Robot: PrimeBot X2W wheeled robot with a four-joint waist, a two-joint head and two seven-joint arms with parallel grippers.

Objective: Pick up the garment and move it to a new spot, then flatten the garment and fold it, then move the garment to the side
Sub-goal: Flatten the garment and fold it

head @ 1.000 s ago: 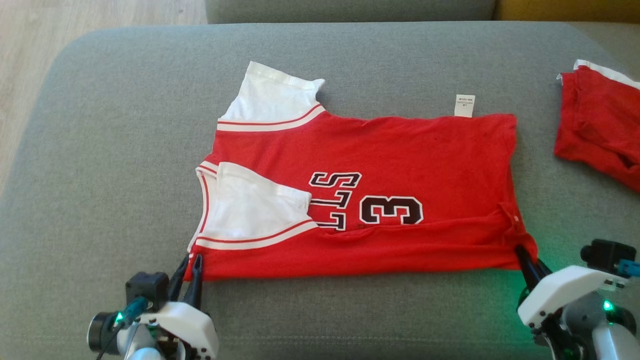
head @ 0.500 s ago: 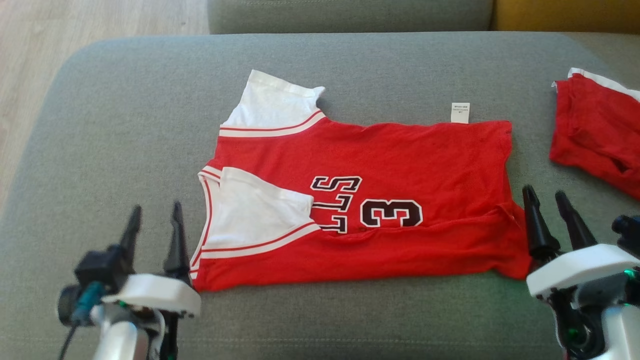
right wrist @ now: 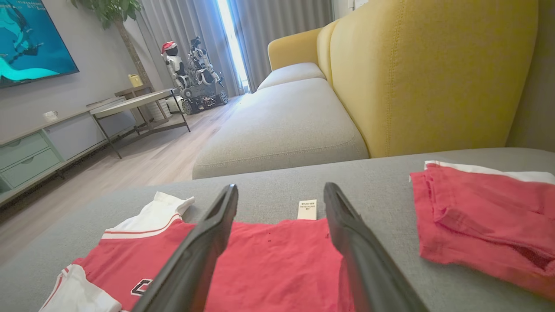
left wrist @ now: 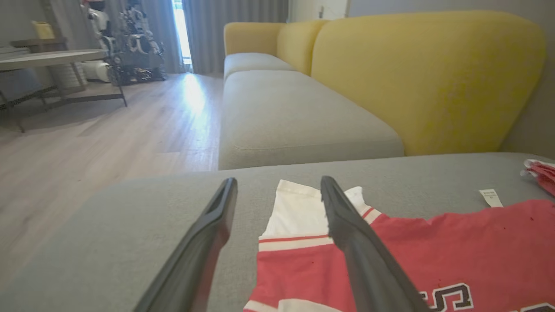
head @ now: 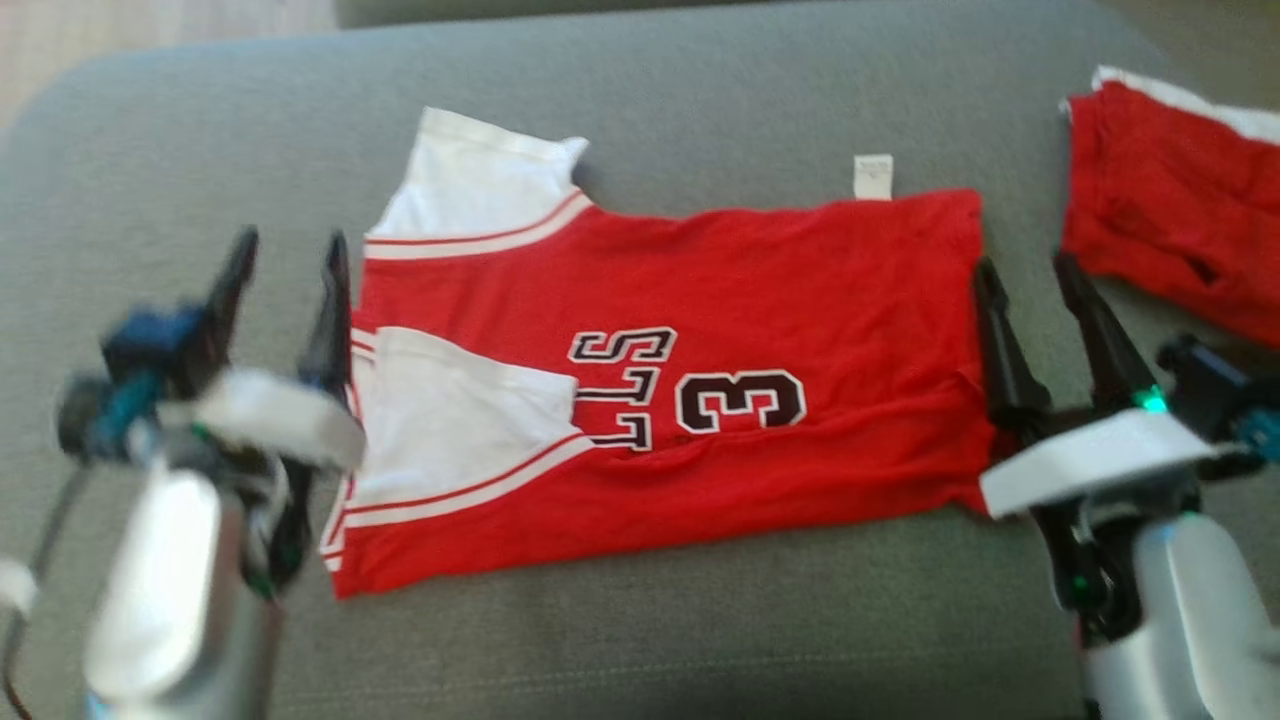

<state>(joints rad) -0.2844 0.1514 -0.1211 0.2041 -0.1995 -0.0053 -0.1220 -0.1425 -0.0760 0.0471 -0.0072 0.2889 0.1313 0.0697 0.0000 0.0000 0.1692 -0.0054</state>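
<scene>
The left gripper [head: 290, 240] and the right gripper [head: 1025, 265] each have two long black fingers [left wrist: 208, 242] that are wide at the bottom and thin and pointy at the tip. The fingers grow out of a smooth white cover [head: 1090, 460] shaped like a flat cap, and under each cover is a round, shiny silver-grey forearm [head: 165, 590] with dark joints. Each wrist carries a small black box [head: 1205, 375] with a blue-green plug [head: 115, 420], a thin dark cable [head: 50, 520] hangs by the left one, and a small green light [head: 1150, 400] glows on the right one.
</scene>
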